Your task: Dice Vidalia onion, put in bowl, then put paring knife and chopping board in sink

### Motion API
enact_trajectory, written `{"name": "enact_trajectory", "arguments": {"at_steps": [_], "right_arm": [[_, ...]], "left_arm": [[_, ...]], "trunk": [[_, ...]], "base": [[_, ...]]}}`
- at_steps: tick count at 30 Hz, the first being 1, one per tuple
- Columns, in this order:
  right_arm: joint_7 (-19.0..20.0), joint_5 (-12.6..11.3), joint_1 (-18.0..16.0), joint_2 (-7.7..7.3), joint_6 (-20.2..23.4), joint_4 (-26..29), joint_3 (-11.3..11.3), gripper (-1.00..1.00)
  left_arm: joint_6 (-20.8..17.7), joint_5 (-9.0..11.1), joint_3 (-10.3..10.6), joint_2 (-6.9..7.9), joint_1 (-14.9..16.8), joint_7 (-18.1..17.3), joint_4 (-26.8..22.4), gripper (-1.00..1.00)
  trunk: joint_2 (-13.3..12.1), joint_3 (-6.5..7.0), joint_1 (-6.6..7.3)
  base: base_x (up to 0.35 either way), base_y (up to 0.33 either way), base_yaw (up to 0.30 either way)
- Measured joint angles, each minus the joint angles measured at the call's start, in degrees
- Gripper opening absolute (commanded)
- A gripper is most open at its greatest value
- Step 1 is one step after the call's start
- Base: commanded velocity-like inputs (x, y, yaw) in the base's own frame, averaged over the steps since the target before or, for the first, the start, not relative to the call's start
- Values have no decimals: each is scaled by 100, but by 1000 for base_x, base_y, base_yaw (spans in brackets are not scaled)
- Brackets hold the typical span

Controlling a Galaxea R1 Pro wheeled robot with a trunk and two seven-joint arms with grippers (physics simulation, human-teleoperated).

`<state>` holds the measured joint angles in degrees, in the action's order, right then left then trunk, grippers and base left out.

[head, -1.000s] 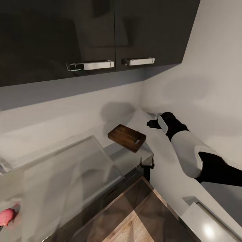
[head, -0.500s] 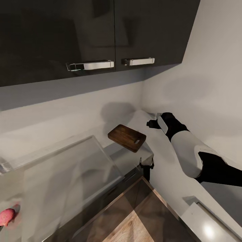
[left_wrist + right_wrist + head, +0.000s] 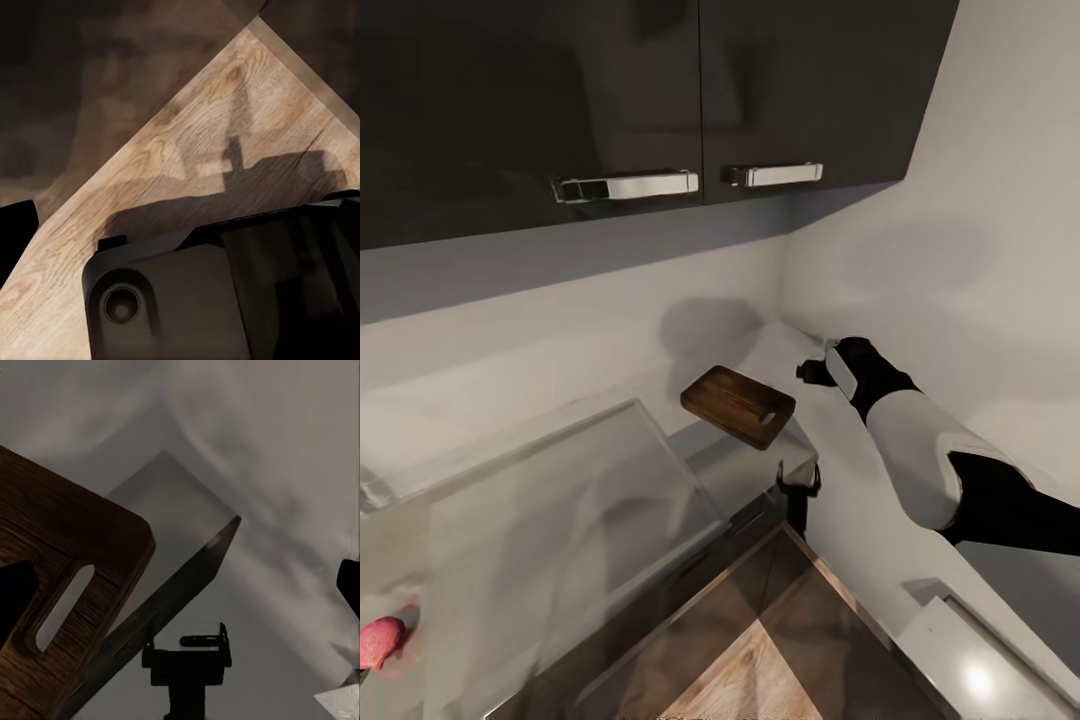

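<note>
change: camera tipped a touch since a second ago; cupboard handles (image 3: 625,186) sit slightly higher in the head view, and the whole picture shifted with them. Board, onion and right arm have held their places on the bench. No thing moved.

floor (image 3: 760,660): nearest, at 6 o'clock; wood planks. The left wrist view looks down on the same planks, with a dark shadow across them.

left jaws (image 3: 798,482): out of the head view, low over the floor by my own base. Looks apart with nothing between, judged from the left wrist view.

Vidalia onion (image 3: 380,642): far out at 8 o'clock, pinkish lump at the frame edge, well apart from both arms. Whether it lies in the sink I cannot tell; the steel there is blurred.

bench (image 3: 610,520): glossy grey, runs from 8 o'clock up into the corner.

chopping board (image 3: 738,406): centre, flat on the bench near the corner, slot hole toward the right arm. Right wrist view shows the slot end (image 3: 67,585) close by.

right jaws (image 3: 813,368): at 3 o'clock from the board, just beside it, not touching. Apart or together: cannot tell.

task meaning: no progress this second; onion not yet fetched, nothing on the board. Right arm seems staged by the board.
</note>
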<state>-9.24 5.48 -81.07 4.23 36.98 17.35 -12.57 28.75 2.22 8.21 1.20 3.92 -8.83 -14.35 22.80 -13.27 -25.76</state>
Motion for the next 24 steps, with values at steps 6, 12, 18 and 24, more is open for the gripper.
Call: {"name": "enact_trajectory", "arguments": {"at_steps": [6, 12, 18, 24], "right_arm": [[-1, 2, 0, 64, -8, -70, 2, 100], [0, -3, 0, 92, -9, -106, 2, 100], [0, 1, -1, 148, -9, -121, 2, 100], [3, -2, -1, 165, -9, -125, 2, 100]], "left_arm": [[0, 0, 0, 0, 0, 0, 0, 100], [0, 0, 0, 0, 0, 0, 0, 100], [0, 0, 0, 0, 0, 0, 0, 100], [0, 0, 0, 0, 0, 0, -1, 100]], "trunk": [[0, -53, 0], [0, -106, 0], [1, -148, 0], [1, -158, 0]], "base": [[0, 0, 0], [0, 0, 0], [0, 0, 0], [0, 0, 0]]}}
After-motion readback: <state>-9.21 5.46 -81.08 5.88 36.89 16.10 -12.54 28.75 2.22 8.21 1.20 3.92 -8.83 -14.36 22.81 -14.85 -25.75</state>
